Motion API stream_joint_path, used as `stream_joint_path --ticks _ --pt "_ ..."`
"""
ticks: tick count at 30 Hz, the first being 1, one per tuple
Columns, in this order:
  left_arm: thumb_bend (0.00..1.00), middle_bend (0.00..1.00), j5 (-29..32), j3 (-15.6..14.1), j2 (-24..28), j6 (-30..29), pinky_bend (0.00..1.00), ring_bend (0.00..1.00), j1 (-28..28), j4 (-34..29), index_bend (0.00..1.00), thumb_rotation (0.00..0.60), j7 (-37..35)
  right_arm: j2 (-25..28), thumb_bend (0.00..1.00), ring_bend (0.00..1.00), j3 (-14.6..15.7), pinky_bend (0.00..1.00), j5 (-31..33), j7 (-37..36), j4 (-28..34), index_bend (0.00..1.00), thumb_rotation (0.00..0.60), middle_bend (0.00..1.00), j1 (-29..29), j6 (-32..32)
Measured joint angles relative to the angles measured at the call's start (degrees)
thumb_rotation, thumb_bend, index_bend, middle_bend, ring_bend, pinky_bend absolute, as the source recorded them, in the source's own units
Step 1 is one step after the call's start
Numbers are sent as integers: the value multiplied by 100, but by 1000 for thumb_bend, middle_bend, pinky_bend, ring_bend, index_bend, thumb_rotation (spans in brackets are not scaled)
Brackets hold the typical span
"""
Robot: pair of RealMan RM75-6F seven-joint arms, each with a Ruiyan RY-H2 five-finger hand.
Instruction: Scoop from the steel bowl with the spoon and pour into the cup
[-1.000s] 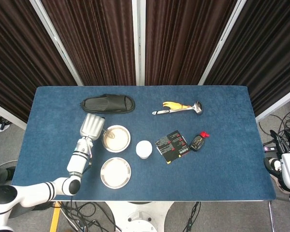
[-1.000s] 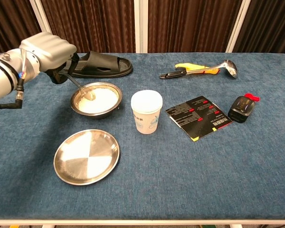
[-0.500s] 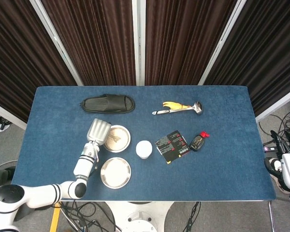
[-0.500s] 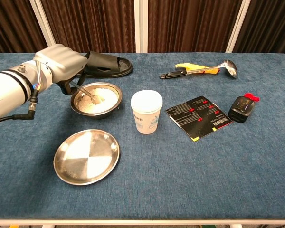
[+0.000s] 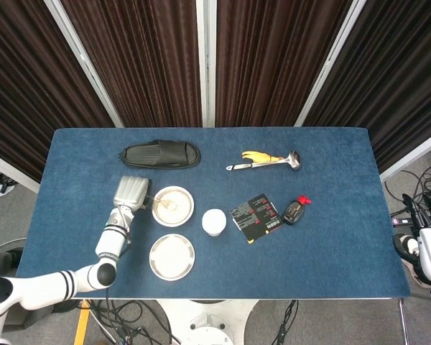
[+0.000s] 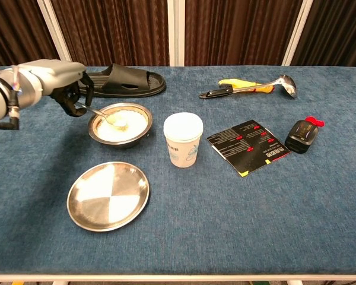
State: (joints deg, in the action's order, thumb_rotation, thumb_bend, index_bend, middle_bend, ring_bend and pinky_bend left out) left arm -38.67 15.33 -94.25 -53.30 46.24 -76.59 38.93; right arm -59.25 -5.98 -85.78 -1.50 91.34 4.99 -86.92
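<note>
The steel bowl (image 6: 120, 124) (image 5: 173, 206) of pale grains sits left of the white paper cup (image 6: 183, 139) (image 5: 214, 221). My left hand (image 6: 62, 81) (image 5: 131, 192) is just left of the bowl and grips the handle of a steel spoon (image 6: 104, 116). The spoon's bowl lies over the grains and carries a small heap of them. At the far right edge of the head view, my right hand (image 5: 429, 248) hangs beside the table, its fingers partly in sight, away from all objects.
An empty steel plate (image 6: 108, 195) lies in front of the bowl. A black slipper (image 6: 126, 79) lies behind it. A ladle (image 6: 249, 87) with a black grip, a yellow object, a black booklet (image 6: 248, 146) and a small black device (image 6: 301, 136) occupy the right half.
My left hand turned, staying beside the bowl. The spoon went from dug into the grains to lying flatter over them with a heap on it.
</note>
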Motion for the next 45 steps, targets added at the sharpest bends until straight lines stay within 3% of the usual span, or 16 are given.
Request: stream_joint_path --ticks 8,23,31,45 --pt "446 941 141 88 409 433 1000 908 -85 -198 637 600 -744 -2 245 2 0 75 -12 -11 -7 0 600 201 -1 -10" --pt "447 940 181 128 856 492 1000 908 272 -979 637 600 -947 99 245 2 -61 75 42 48 66 0 600 201 7 -25" --pt "447 941 175 4 852 107 1000 908 576 -1471 637 600 -582 112 244 2 -65 75 45 48 73 0 600 201 11 -20" --pt "447 941 230 -263 321 -763 1000 908 1143 -1781 637 600 477 94 245 2 -67 76 85 -66 -16 0 600 201 -9 -20"
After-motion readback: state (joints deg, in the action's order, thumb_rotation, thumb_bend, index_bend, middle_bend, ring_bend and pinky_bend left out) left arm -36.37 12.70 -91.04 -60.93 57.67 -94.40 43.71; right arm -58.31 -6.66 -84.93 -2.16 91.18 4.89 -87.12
